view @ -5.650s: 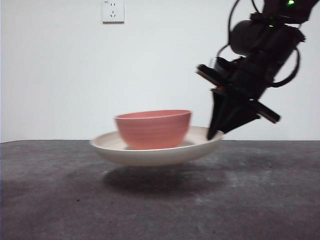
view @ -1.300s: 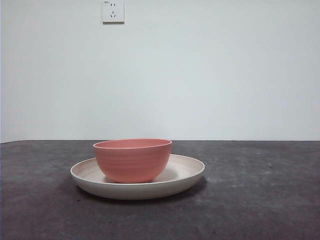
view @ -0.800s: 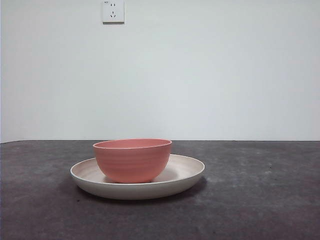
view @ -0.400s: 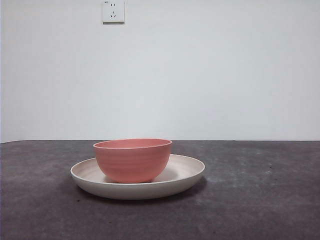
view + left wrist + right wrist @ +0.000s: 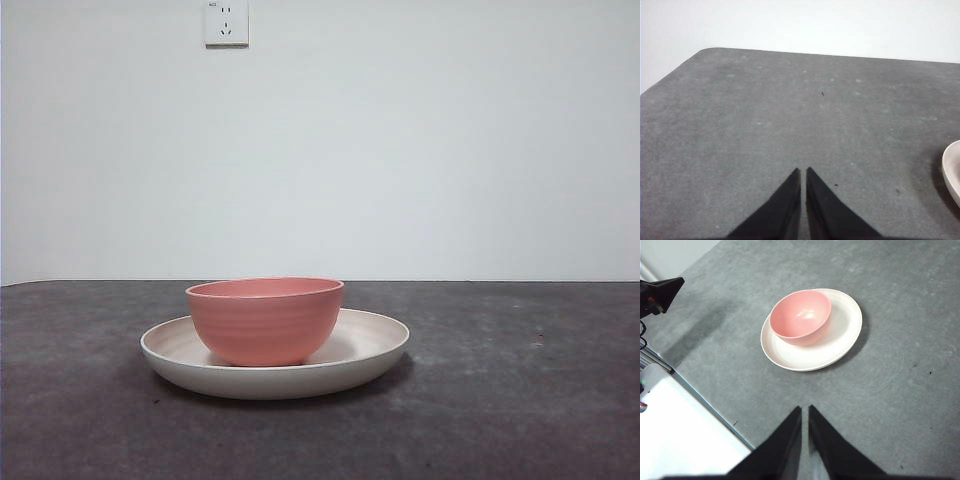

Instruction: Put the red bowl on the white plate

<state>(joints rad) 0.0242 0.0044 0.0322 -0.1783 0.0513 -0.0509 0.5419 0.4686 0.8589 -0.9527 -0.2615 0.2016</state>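
left gripper (image 5: 803,172) waits over bare desk (image 5: 765,110), fingers pressed together, holding nothing. red bowl (image 5: 265,320) sits upright in the white plate (image 5: 370,350), off-centre; placement looks done. right gripper (image 5: 805,411) hangs well clear, fingers narrow and empty.

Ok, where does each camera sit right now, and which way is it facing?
Front view: low, at about table height, looking level across the table at the red bowl on the white plate; wall socket behind; no arm shows.
Left wrist view: above the table, looking down over the shut left pincer; only a sliver of the plate's rim.
Right wrist view: high up, looking down past the shut right pincer at bowl and plate.
Shared: front and right wrist views both show the bowl off-centre on the plate.
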